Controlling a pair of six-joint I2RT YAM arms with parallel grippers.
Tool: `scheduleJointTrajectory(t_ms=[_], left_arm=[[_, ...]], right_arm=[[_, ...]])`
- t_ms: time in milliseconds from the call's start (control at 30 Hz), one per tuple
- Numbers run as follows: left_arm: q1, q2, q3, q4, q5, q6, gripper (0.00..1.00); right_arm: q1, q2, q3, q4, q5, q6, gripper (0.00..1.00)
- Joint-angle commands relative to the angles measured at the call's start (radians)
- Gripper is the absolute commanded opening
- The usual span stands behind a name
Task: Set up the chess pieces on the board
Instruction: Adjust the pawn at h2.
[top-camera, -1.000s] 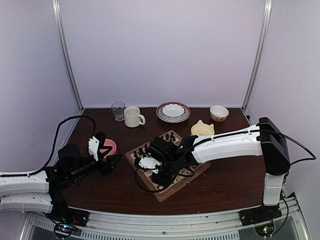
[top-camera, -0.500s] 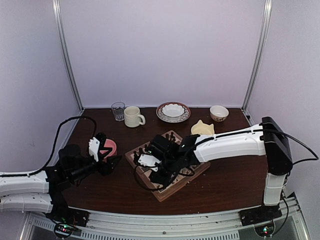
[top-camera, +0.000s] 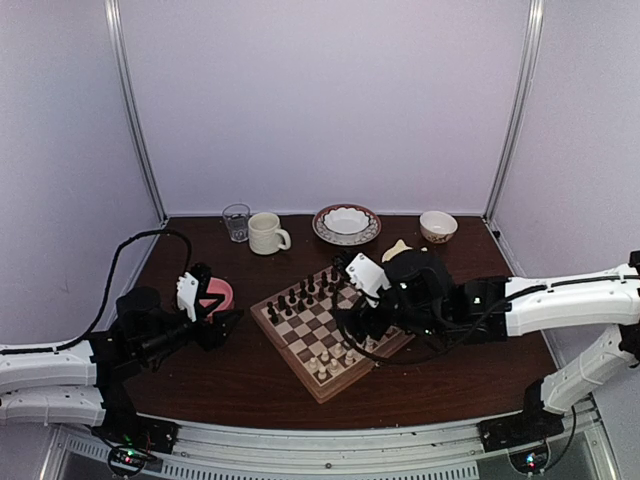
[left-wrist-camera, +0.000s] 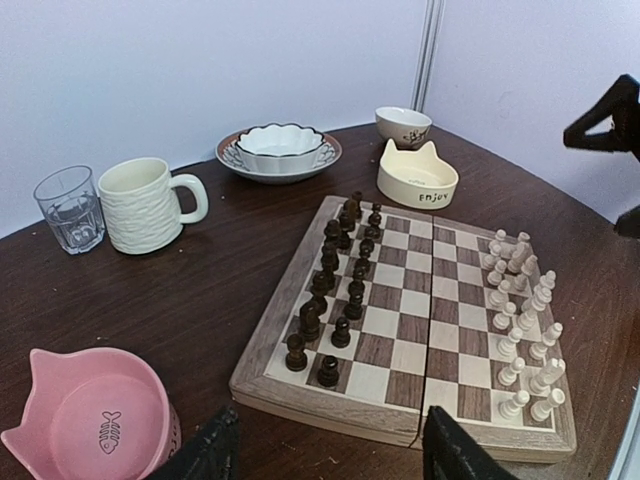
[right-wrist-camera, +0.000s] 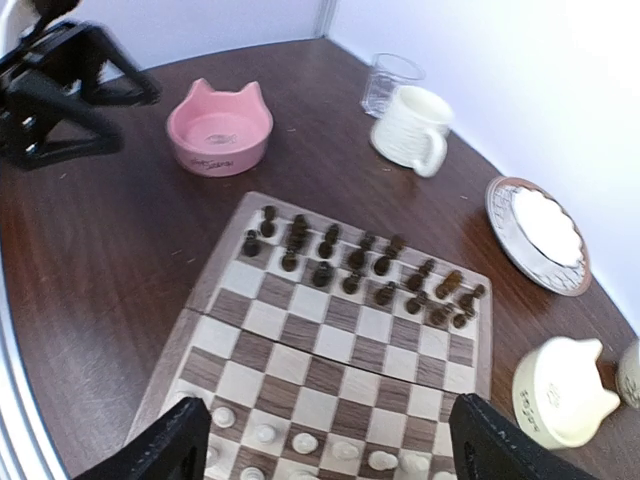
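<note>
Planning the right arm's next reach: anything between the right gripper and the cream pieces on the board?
Nothing visible. The right gripper hangs open over the board, the cream pieces right below it. The dark pieces line the opposite edge; the pale yellow cat bowl sits off the board.

left gripper hovers low, jaws parted, its arm reaching in from the side; right gripper hangs with jaws spread wide, arm stretched leftward.
</note>
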Motion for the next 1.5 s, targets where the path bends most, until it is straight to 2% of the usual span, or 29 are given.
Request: scheduleJointTrajectory(t_ms=[0,100,200,300,400,533,733,1100,1233,1467], left_arm=[[-0.006,-0.011,0.027,0.009,0.005,-0.014,0.63],[-0.006,-0.012,0.03,0.006,0.004,-0.014,0.63],[-0.005,-0.007,0.031,0.004,-0.001,-0.013,0.63],[-0.006,0.0,0.033,0.003,-0.007,-0.013,0.63],[-0.005,0.011,0.036,0.009,-0.005,-0.014,0.63],[-0.006,0.018,0.043,0.003,0.003,-0.02,0.63],[-0.005,-0.001,0.039,-0.007,-0.006,-0.018,0.63],[-0.006,0.019,0.046,-0.009,-0.01,-0.016,0.63],[-0.005,0.019,0.047,-0.01,-0.009,-0.017,0.63],[-0.006,0.021,0.048,-0.011,-0.009,-0.017,0.63]], right_arm=[[-0.064,-0.124,-0.12,0.176,0.225,-0.003,0.96],[-0.157,-0.173,-0.132,0.101,0.154,0.037,0.91],[-0.22,-0.183,-0.092,-0.056,0.047,0.107,0.82],[-0.244,-0.182,-0.068,-0.18,0.007,0.104,0.6],[-0.293,-0.162,-0.046,-0.277,-0.052,0.134,0.51],[-0.382,-0.102,-0.02,-0.339,-0.209,0.187,0.45],[-0.445,-0.003,0.013,-0.383,-0.345,0.214,0.4],[-0.456,0.066,0.026,-0.383,-0.343,0.212,0.38],[-0.463,0.09,0.026,-0.353,-0.332,0.216,0.32],[-0.477,0.116,0.024,-0.33,-0.338,0.221,0.3]])
